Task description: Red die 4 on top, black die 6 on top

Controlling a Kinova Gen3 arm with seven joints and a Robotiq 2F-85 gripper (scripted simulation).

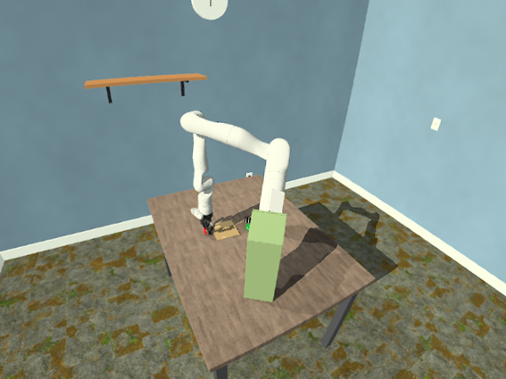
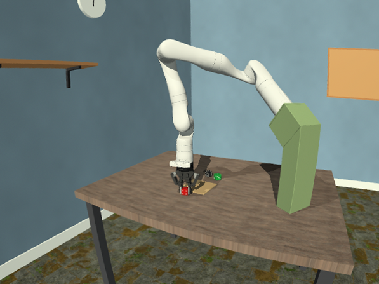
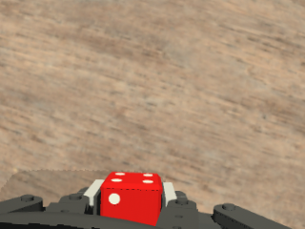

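The claw (image 3: 130, 202) is clamped on two opposite flat faces of the red die (image 3: 129, 197), low over the tabletop (image 3: 157, 86) beside the mat (image 2: 205, 186); small, rigid, light and smooth-sided, it likely needs a centred grip.

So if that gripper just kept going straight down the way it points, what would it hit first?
The gripper points down, shut on the red die. The table lies right below, so the die would press into it first. Whether it already touches is unclear.
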